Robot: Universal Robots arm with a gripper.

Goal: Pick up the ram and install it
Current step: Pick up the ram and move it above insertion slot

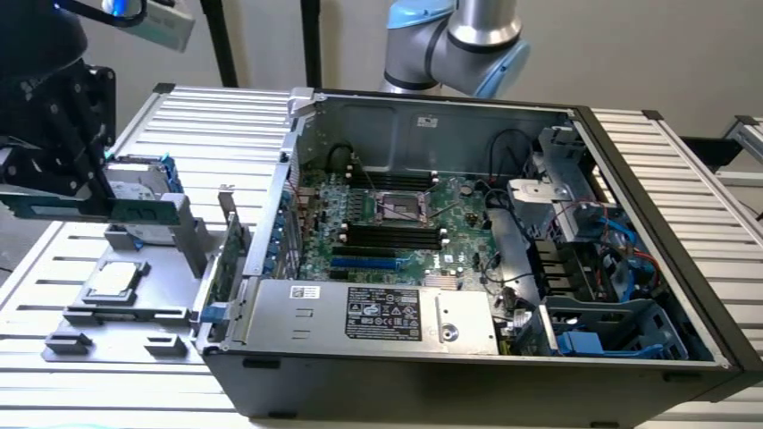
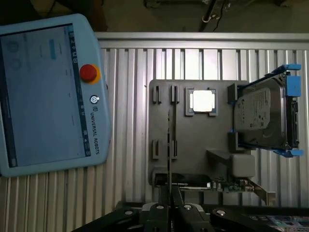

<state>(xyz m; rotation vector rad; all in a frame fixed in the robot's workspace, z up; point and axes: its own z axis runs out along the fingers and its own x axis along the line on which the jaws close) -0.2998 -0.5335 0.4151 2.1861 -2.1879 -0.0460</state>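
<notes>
Ribbed aluminium table (image 1: 203,125); at the exterior view's left the claw (image 2: 171,209) is clamped tight on the ram (image 1: 131,210), long axis lying across the frame, motherboard slots (image 1: 394,234) well to its right.

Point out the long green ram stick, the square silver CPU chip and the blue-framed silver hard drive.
long green ram stick (image 1: 138,211): exterior view, its broad face.
square silver CPU chip (image 2: 202,101): wrist view, centre of its lid.
blue-framed silver hard drive (image 2: 260,116): wrist view, its flat metal top.
</notes>
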